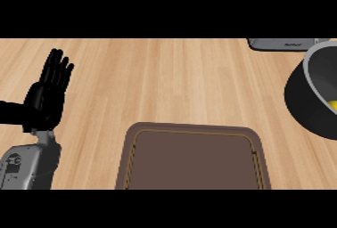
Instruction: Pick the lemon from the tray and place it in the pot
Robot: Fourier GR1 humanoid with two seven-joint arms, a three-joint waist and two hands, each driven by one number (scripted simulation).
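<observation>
Head view: lemon inside pot; tray bare; left hand open, holding nothing.

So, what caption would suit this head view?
Lemon inside the pot, brown tray bare, left hand resting open.

The brown tray lies flat on the table at the near edge, rounded corners, a raised rim, nothing on it. Off to the right stands the dark pot, cut by the edge, and a sliver of yellow lemon shows inside it.
</observation>
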